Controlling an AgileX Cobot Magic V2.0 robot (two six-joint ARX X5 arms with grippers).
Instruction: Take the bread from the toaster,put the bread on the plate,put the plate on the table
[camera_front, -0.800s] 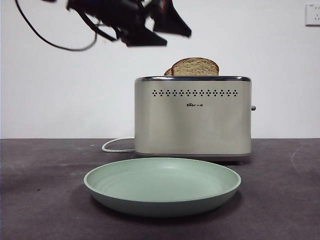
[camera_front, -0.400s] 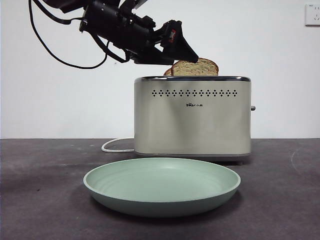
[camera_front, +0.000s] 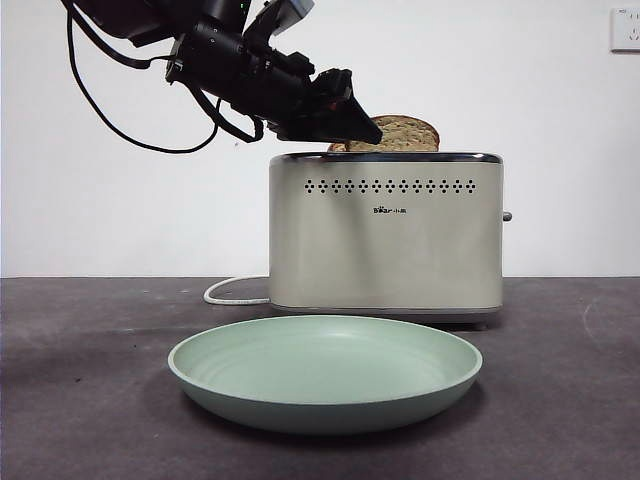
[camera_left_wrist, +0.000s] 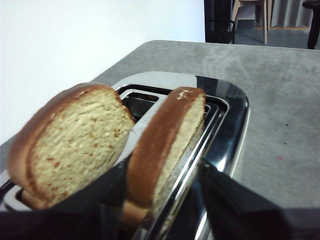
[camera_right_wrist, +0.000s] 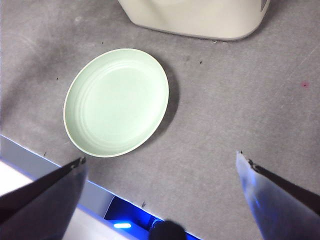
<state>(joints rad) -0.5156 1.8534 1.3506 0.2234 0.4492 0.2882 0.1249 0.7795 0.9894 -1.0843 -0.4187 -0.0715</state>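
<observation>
The left gripper is at the toaster's top, jaws about half open on either side of the bread — one on each face, neither clearly pressing yet as far as I can tell. That slice stands upright in its slot, dome and a good part of both faces poking above the chrome rim, which is probably why the arm comes in at a slant from the side: that way the jaws can straddle the thin slice across its flat faces.

A second slice sits in the other slot, just beside one jaw, so it looks tight there — a nudge could tip it.

The plate lies flat on the table right in front of the toaster, near the front edge, empty. Handy spot, a short carry from the slot.

The right gripper hangs high over the table with jaws wide, holding nothing, looking down at the plate. My guess is it waits for the plate part.
</observation>
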